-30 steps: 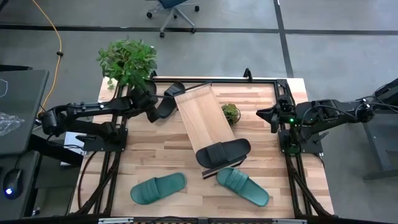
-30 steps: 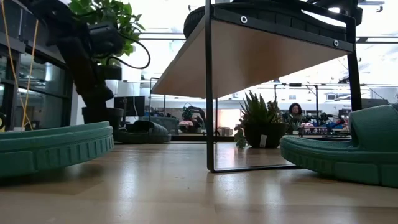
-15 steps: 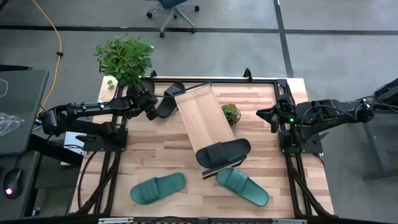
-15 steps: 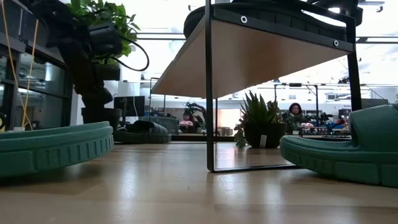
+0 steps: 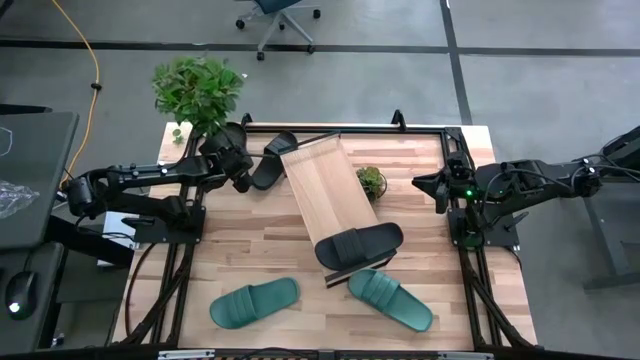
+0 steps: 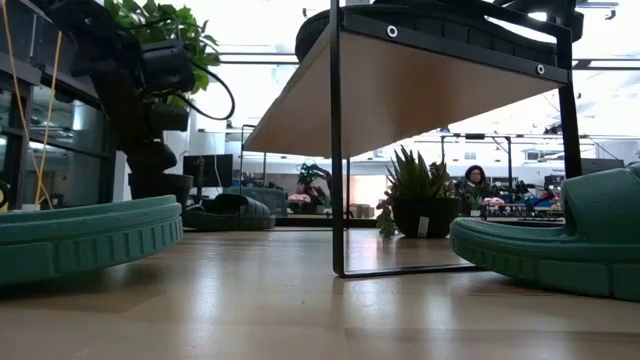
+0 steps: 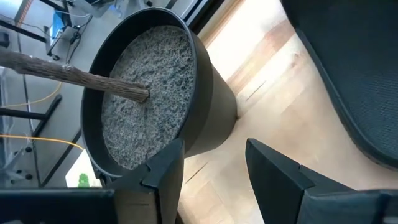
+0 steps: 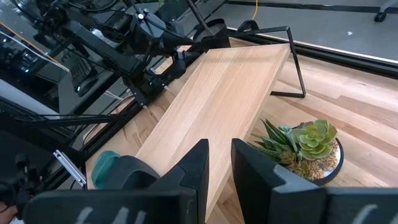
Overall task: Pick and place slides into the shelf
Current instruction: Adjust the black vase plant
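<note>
One black slide (image 5: 358, 246) lies across the near end of the light-wood shelf (image 5: 326, 188), which stands on thin dark legs (image 6: 336, 150). The other black slide (image 5: 270, 166) lies sole-down on the table by the shelf's far left corner and also shows in the left wrist view (image 7: 348, 81). Two teal slides (image 5: 255, 302) (image 5: 390, 298) lie on the table near its near edge. My left gripper (image 5: 234, 160) (image 7: 211, 171) is open, between that far black slide and a dark plant pot (image 7: 155, 93). My right gripper (image 5: 425, 184) (image 8: 220, 168) waits at the table's right, open by a narrow gap. My left gripper has the outer side of one finger (image 7: 166, 167) against the plant pot's outer wall (image 7: 208, 124), partway up, nearer its rim. The fingers slant down from the table's left. The pot stands upright on the table, and nothing is between the fingers.
A leafy plant (image 5: 197, 92) grows from the pot at the far left corner. A small succulent (image 5: 371, 182) (image 8: 305, 146) stands by the shelf's right side. Dark arm frames run along both table sides. Bare tabletop (image 5: 250, 240) lies left of the shelf.
My left gripper has moved a little toward the table's far left corner, away from the black slide and against the pot. The potted plant has shifted slightly the same way. The gripper has stayed open.
</note>
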`<state>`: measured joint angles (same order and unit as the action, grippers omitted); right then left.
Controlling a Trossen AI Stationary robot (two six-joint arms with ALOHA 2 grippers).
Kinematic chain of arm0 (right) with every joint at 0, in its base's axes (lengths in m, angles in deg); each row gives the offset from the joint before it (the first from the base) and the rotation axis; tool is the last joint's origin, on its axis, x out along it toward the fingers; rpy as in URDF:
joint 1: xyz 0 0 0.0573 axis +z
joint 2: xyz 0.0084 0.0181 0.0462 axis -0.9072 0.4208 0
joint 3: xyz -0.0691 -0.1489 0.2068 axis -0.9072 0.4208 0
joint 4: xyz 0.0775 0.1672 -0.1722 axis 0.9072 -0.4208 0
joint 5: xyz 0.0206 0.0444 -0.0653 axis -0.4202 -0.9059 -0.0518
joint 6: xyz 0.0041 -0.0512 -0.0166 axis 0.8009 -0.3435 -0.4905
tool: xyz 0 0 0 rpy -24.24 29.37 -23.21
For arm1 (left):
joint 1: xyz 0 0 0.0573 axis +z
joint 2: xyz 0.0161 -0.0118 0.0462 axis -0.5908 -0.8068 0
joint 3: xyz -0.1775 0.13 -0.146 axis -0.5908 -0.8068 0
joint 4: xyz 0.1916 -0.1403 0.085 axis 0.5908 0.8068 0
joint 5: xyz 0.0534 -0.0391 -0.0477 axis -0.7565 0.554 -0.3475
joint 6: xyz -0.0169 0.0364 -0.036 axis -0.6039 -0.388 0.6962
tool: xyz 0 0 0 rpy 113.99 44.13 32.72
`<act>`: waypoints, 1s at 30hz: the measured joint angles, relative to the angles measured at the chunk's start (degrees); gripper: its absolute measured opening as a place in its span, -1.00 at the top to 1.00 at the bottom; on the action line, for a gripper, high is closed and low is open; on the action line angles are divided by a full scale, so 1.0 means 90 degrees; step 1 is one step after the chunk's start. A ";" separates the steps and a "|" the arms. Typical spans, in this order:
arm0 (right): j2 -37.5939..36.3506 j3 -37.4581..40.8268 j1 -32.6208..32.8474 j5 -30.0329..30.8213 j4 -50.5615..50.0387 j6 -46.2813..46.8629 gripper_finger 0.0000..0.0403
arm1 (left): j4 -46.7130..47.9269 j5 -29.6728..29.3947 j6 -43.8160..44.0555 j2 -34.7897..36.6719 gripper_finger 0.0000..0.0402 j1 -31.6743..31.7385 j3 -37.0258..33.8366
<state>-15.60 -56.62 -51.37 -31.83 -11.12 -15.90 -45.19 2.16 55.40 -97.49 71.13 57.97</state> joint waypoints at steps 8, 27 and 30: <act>0.0000 0.0001 0.0001 0.0001 0.0000 0.0000 0.70 | -0.0001 -0.0058 0.0073 0.0000 0.20 0.0134 0.0000; 0.0002 -0.0001 -0.0001 0.0046 -0.0001 0.0000 0.70 | -0.0254 0.0572 -0.0416 0.0002 0.20 0.1037 0.0000; 0.0002 0.0001 0.0001 0.0046 -0.0002 0.0000 0.70 | -0.0249 0.1031 -0.0536 0.0002 0.20 0.1037 0.0000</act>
<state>-15.58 -56.61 -51.36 -31.41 -11.13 -15.90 -47.43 11.44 50.58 -97.47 80.46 57.97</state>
